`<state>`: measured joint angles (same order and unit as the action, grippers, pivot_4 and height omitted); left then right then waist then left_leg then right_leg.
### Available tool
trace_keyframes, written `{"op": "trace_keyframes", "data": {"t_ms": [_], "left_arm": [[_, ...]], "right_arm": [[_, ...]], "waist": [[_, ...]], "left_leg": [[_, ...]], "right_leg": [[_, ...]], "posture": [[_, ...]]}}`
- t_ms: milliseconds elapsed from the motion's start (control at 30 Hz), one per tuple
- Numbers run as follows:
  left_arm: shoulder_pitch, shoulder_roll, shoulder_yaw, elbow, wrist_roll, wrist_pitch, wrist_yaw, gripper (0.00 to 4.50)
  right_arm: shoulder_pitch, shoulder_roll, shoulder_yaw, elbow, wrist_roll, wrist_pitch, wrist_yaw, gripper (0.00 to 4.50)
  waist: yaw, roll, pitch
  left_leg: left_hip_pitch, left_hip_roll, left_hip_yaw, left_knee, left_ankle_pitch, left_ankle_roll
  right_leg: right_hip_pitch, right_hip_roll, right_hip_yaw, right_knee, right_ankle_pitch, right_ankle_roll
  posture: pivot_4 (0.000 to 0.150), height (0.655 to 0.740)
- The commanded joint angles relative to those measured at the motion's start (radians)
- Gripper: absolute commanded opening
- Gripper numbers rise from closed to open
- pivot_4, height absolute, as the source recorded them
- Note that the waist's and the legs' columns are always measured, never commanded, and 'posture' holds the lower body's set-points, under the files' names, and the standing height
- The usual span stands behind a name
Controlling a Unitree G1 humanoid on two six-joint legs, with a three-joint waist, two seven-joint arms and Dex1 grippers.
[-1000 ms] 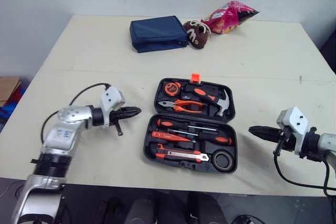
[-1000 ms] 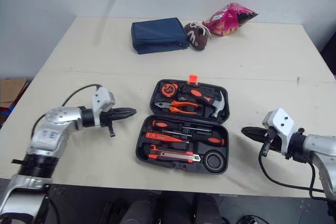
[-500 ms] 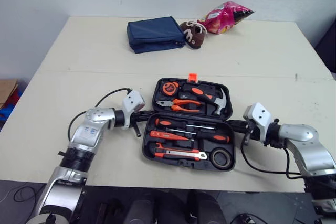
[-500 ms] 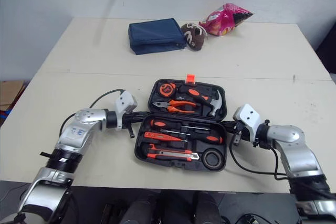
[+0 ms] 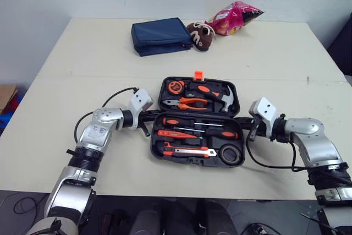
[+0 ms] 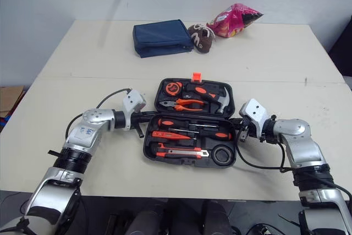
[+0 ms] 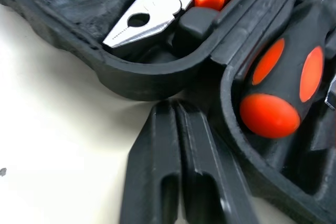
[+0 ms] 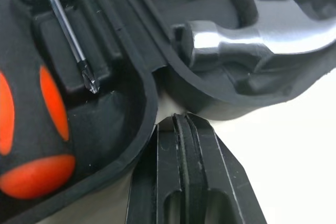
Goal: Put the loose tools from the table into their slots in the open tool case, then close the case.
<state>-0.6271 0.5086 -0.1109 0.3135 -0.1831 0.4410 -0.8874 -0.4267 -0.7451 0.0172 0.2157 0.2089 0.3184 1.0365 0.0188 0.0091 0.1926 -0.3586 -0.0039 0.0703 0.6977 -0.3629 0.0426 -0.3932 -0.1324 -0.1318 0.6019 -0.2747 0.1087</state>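
Bracketing the case: left gripper [image 7: 173, 107] and right gripper [image 8: 181, 119] sit low on the table [image 5: 82, 53], one at each end of the hinge line of the tool case [image 5: 155, 146].
Left gripper state: fingers pressed together, nothing between them; tips just beside the case wall where the two halves meet.
Right gripper state: fingers likewise pressed flat together, empty; tips at the same notch on the opposite side.
Case position: open flat, mid-table, near half toward the robot, orange latch tab [image 5: 198, 74] on the far edge.
Far half contents: tape measure [image 5: 176, 87], pliers [image 7: 144, 22], hammer [image 8: 252, 40], each seated in its recess.
Near half contents: screwdrivers [image 5: 198, 134], utility knife [image 5: 187, 151], tape roll [image 5: 232, 155], all in slots.
Loose tools: none seen on the table, so I judge the loading part done.
Step in hand (judgement): closing. Closed fingers make a thin wedge, likely meant to get under or against one half and fold it over.
Why symmetric: pushing at both ends should keep the half from twisting.
Risk: case may slide on the smooth top instead of folding.
Bystanders: blue pouch [image 5: 159, 34], brown plush [image 5: 201, 34], snack bag [image 5: 236, 14] lie well apart at the far edge.
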Motion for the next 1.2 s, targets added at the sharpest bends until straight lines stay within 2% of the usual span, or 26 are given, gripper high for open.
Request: {"op": "trace_keyframes", "data": {"t_ms": [33,133,200,233,267,367,500,733,967,1200], "left_arm": [[0.012,0.073,0.106,-0.034,-0.035,0.006,0.005,1.81],[0.007,0.091,0.164,-0.072,-0.1,0.045,-0.022,3.0],[-0.034,0.098,0.169,-0.101,-0.116,0.229,0.028,3.84],[-0.058,0.101,0.158,-0.115,-0.113,0.309,0.057,4.26],[-0.08,0.1,0.147,-0.13,-0.115,0.38,0.074,4.45],[-0.152,0.054,0.147,-0.139,-0.162,0.538,0.1,4.45],[-0.236,-0.011,0.135,-0.061,-0.127,0.585,0.191,4.45],[-0.297,-0.086,0.128,0.029,-0.095,0.611,0.305,4.45],[-0.325,-0.139,0.134,0.092,-0.086,0.58,0.359,4.45],[-0.36,-0.148,0.124,0.147,-0.067,0.572,0.381,4.45]], "right_arm": [[0.017,-0.077,-0.106,-0.073,0.028,0.123,-0.052,2.08],[-0.004,-0.111,-0.181,-0.163,0.134,0.386,-0.077,3.47],[-0.056,-0.156,-0.166,-0.206,0.123,0.619,-0.14,4.43],[-0.088,-0.179,-0.143,-0.222,0.12,0.712,-0.16,4.5],[-0.129,-0.183,-0.132,-0.228,0.134,0.813,-0.18,4.5],[-0.242,-0.141,-0.129,-0.217,0.18,0.983,-0.215,4.5],[-0.38,-0.051,-0.151,-0.137,0.201,1.162,-0.289,4.5],[-0.506,0.036,-0.106,0.05,0.135,1.148,-0.425,4.5],[-0.528,0.062,-0.091,0.14,0.123,1.144,-0.472,4.5],[-0.54,0.081,-0.087,0.189,0.115,1.126,-0.505,4.5]], "waist": [[0.001,0.0,0.0],[0.002,0.0,0.0],[0.004,0.0,0.0],[0.006,0.0,0.0],[0.007,0.0,0.0],[0.005,0.0,0.0],[0.004,0.0,0.0],[0.001,0.0,0.0],[0.003,0.0,0.0],[0.0,0.0,0.0]], "left_leg": [[-0.001,0.0,-0.001,0.0,0.0,0.0],[-0.004,0.0,-0.003,0.001,0.0,0.0],[-0.005,0.0,-0.004,0.002,0.0,0.0],[-0.007,0.0,-0.005,0.003,0.0,0.0],[-0.009,-0.001,-0.007,0.004,0.001,0.001],[-0.011,-0.001,-0.007,0.004,0.001,0.001],[-0.011,-0.001,-0.007,0.002,0.001,0.0],[-0.012,-0.002,-0.004,0.001,0.001,0.0],[-0.016,-0.003,0.0,0.001,0.003,0.0],[-0.016,-0.002,0.001,0.001,0.003,-0.001]], "right_leg": [[0.0,0.0,0.0,0.0,0.0,0.0],[-0.002,-0.001,0.0,-0.001,0.0,-0.001],[-0.002,-0.001,0.0,-0.001,0.0,-0.001],[-0.002,-0.002,-0.001,0.0,0.0,0.0],[-0.004,-0.002,-0.001,0.0,0.0,0.0],[-0.004,-0.001,-0.001,0.0,0.0,0.0],[-0.005,0.0,-0.001,-0.001,0.0,0.0],[-0.008,0.001,-0.003,-0.001,0.0,0.0],[-0.015,0.001,-0.003,0.004,0.0,0.001],[-0.016,0.001,-0.002,0.005,0.0,0.001]], "posture": [[0.15,0.74],[0.15,0.74],[0.15,0.74],[0.15,0.74],[0.15,0.74],[0.15,0.74],[0.15,0.74],[0.15,0.74],[0.15,0.74],[0.15,0.74]]}}
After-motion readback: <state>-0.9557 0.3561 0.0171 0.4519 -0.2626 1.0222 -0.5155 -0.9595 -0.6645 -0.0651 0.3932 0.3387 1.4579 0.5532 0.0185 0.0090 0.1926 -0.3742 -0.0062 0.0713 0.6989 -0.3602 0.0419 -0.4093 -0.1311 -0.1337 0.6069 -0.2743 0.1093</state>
